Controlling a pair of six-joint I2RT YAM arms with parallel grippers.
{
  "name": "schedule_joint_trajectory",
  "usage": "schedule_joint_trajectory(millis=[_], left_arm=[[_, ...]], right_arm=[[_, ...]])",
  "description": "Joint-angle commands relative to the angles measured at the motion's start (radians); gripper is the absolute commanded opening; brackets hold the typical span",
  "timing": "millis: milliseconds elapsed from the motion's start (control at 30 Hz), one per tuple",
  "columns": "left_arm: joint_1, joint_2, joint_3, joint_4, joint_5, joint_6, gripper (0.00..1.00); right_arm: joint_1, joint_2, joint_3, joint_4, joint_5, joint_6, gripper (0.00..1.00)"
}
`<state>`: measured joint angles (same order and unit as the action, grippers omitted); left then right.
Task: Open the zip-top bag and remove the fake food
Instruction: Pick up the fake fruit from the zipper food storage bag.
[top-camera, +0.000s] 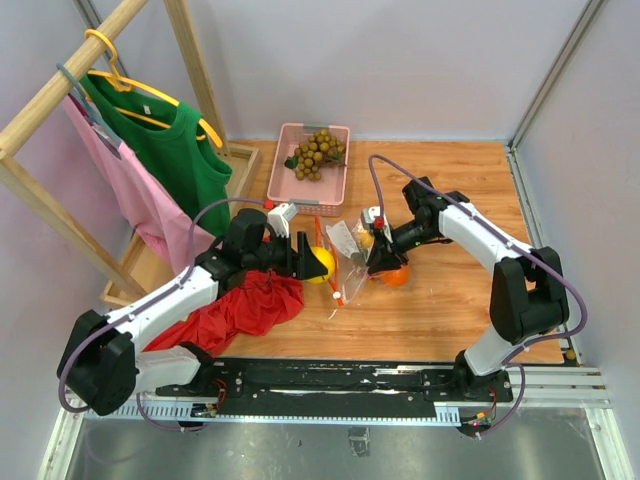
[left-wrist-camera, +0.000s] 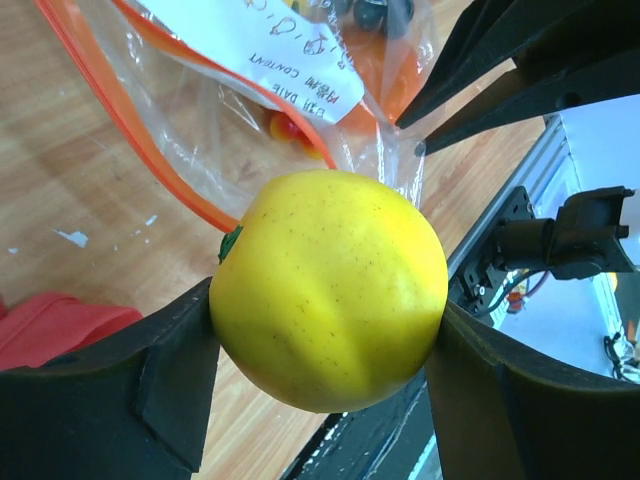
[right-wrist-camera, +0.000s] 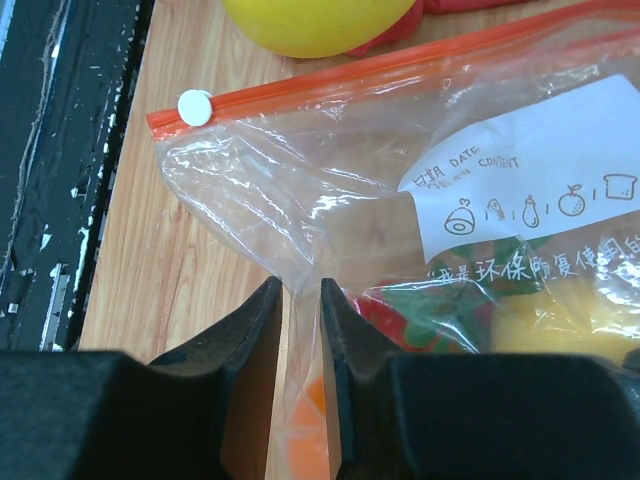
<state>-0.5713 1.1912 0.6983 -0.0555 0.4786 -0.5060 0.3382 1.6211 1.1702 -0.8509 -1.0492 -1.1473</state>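
Note:
My left gripper (left-wrist-camera: 330, 335) is shut on a yellow fruit (left-wrist-camera: 330, 285) with a green stem, held just left of the zip-top bag (top-camera: 348, 262). The clear bag (right-wrist-camera: 380, 150) lies on the wooden table with its orange-red zip strip (right-wrist-camera: 400, 65) and white slider (right-wrist-camera: 195, 105) toward the left arm. My right gripper (right-wrist-camera: 300, 290) stands slightly open, its jaws a narrow gap apart with a loose fold of the bag's plastic running between them. Red-and-green (right-wrist-camera: 430, 310), yellow (right-wrist-camera: 560, 320) and orange (right-wrist-camera: 310, 430) fake food shows through the plastic. An orange fruit (top-camera: 397, 276) sits by the right gripper (top-camera: 378, 262).
A pink basket (top-camera: 340, 185) at the back holds a tan-brown bunch of little balls (top-camera: 318, 153). A red cloth (top-camera: 250, 305) lies under the left arm. A wooden rack with a green shirt (top-camera: 170, 140) and a pink one stands at the far left.

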Motion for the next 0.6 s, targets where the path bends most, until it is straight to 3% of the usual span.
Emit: schedule_joint_trajectory(millis=[0,333,567], left_arm=[[0.005,-0.036,0.046,-0.04,-0.031,0.064,0.1],[0.009,-0.041,0.139,-0.171,-0.009,0.139,0.09],[0.014,-0.057,0.183,-0.13,-0.079,0.096,0.09]], right_arm=[[-0.018,-0.004,0.041,-0.079,-0.075,-0.053,0.23],[-0.038,-0.009,0.083,-0.116,-0.137,-0.061,0.24],[-0.05,-0.038,0.108,-0.119,-0.198,-0.044,0.24]])
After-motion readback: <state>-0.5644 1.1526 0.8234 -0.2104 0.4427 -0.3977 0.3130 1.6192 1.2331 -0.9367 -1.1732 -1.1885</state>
